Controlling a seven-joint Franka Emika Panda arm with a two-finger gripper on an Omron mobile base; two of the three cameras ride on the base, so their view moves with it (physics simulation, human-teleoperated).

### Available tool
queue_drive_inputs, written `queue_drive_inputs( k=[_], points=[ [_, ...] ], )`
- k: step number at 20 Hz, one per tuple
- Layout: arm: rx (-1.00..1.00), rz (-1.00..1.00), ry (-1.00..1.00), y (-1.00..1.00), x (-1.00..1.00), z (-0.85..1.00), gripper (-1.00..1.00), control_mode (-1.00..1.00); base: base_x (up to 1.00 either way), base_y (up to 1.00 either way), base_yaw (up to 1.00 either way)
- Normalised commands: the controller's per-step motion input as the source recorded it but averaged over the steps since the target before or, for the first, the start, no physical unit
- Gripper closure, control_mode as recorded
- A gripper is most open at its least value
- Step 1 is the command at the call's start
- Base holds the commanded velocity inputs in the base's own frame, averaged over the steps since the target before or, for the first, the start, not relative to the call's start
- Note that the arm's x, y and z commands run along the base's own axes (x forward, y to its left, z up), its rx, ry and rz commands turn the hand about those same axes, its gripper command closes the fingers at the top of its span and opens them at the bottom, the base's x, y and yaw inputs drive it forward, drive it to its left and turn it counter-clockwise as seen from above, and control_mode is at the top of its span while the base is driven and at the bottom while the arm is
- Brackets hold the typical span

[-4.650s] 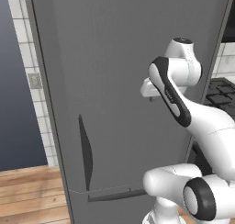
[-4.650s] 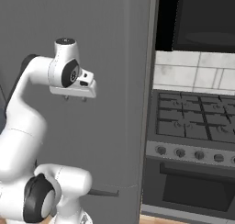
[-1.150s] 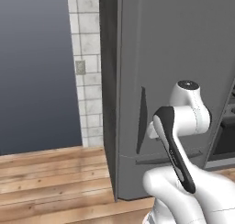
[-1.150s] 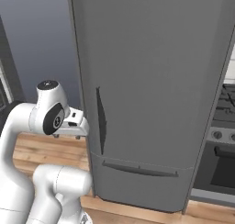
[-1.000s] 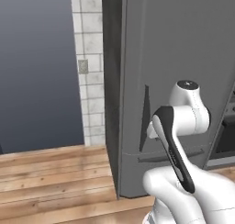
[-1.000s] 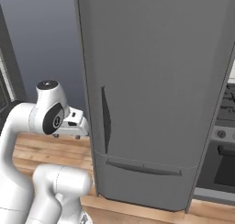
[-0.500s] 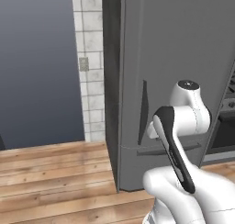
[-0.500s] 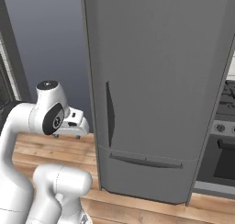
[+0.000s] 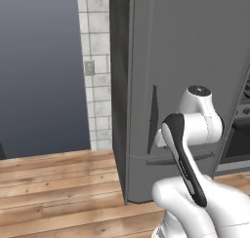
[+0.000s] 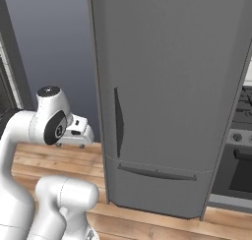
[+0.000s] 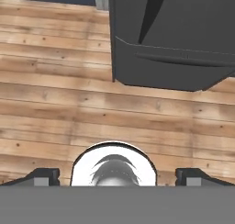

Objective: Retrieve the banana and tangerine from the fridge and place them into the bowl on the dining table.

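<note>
The tall grey fridge (image 9: 185, 61) stands shut in front of me, its dark curved handle recess (image 10: 117, 122) running down the left side of the door above the lower drawer (image 11: 183, 67). My gripper (image 10: 74, 139) hangs on the folded arm to the left of the fridge, about level with the handle, pointing down at the wooden floor. In the hand view the gripper (image 11: 118, 177) is open, its fingertips (image 11: 43, 176) wide apart with nothing between them. The banana, the tangerine, the bowl and the dining table are out of view.
A dark oven range (image 10: 238, 155) adjoins the fridge on its right. Left of the fridge are a white tiled wall strip (image 9: 95, 76) with a socket and a dark blue wall (image 9: 39, 71). Wooden floor (image 9: 58, 183) lies in front.
The whole picture has shifted: the base has moved, and the fridge now looks farther away and further right in the right base view. The arm keeps its folded pose, gripper still open.
</note>
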Motion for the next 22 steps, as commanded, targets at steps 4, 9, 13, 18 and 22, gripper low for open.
queue_drive_inputs(
  k=[4, 9, 13, 18, 22],
  points=[
    [0.00, 0.00, -0.14, 0.27, 0.10, 0.00, -1.00, -1.00, 0.00, 0.00, 0.00],
    [0.00, -0.04, -0.02, 0.03, 0.40, 0.00, -1.00, -1.00, 0.00, 0.00, 0.00],
    [0.00, -0.10, 0.01, -0.15, 0.56, 0.00, -1.00, -1.00, 0.00, 0.00, 0.00],
    [0.00, -0.09, 0.03, -0.29, 0.69, -0.13, -1.00, -1.00, 0.00, 0.00, 0.00],
    [0.00, -0.02, 0.05, -0.39, 0.70, -0.33, -1.00, -1.00, 0.00, 0.00, 0.00]
  ],
)
